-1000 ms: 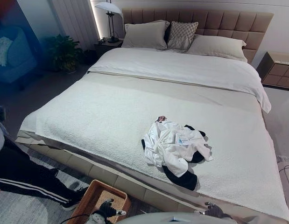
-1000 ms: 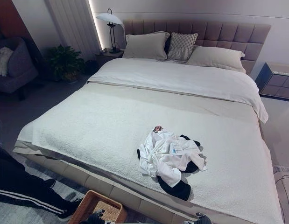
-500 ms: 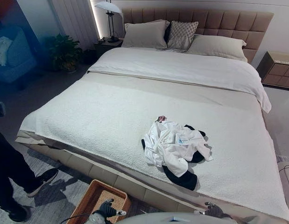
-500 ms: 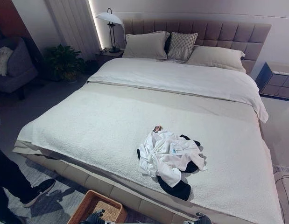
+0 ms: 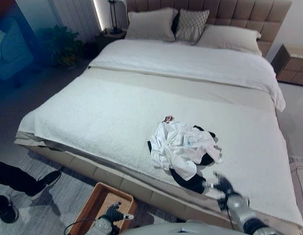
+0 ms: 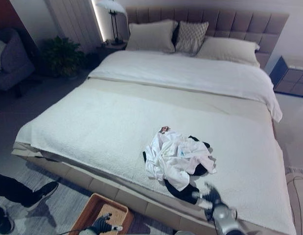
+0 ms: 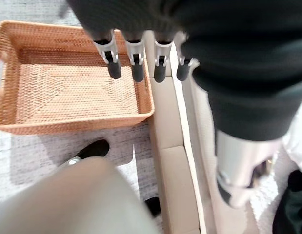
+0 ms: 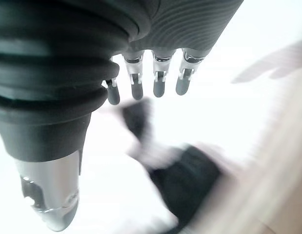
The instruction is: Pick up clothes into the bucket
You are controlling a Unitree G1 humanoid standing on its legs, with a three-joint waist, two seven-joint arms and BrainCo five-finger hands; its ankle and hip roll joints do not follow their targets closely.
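Right hand (image 5: 221,185) extended over bed's near edge, fingers straight; left hand (image 5: 112,215) low, fingers relaxed.

No writing can be read; a small pale tag on the white clothes (image 5: 183,147) is too small to make out.

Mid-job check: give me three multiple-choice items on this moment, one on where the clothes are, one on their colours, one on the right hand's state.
1. Where does the pile of clothes lie?
A. on the bed
B. in the basket
C. on the floor

2. What colours are the clothes?
A. red and blue
B. white and black
C. all green

3. What is the right hand doing?
A. clutching a pillow
B. gripping the basket
C. open, holding nothing

Key: 1 A, the pile sits on the bed, near its foot; 2 B, white garments over black; 3 C, fingers straight above the clothes, while the basket is empty.
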